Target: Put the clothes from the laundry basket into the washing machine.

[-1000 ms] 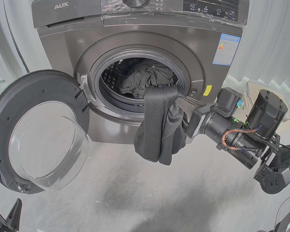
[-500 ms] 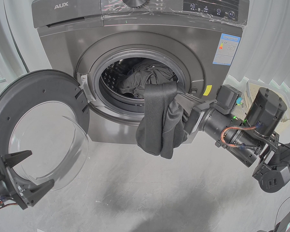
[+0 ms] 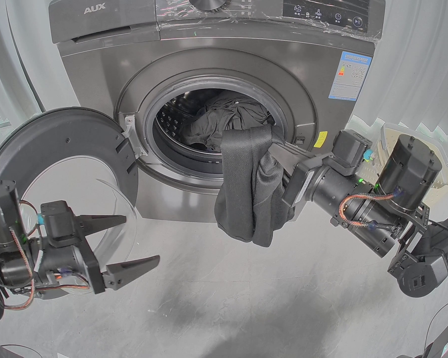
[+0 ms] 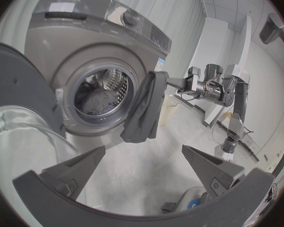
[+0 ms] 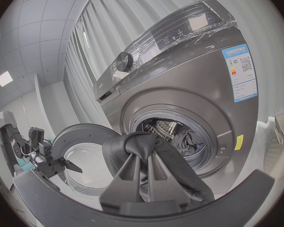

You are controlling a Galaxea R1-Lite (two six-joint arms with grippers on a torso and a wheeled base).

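One dark garment (image 3: 249, 185), draped over the pressed-together fingertips of the right gripper (image 5: 144, 157) and pinched at the fold. Long axis vertical: fold uppermost, at the lower right rim of the round opening, the rest dangling straight down outside the washing machine (image 3: 209, 41), clear of the floor. Inside the drum, a heap of dark clothes (image 3: 224, 115), number impossible to tell. One round door (image 3: 59, 135), swung wide to the left. One cream basket (image 3: 447, 175) to the right, behind the right arm. Left gripper (image 3: 142, 238) low in front of the door, fingers spread wide, holding nothing, aimed toward the garment.
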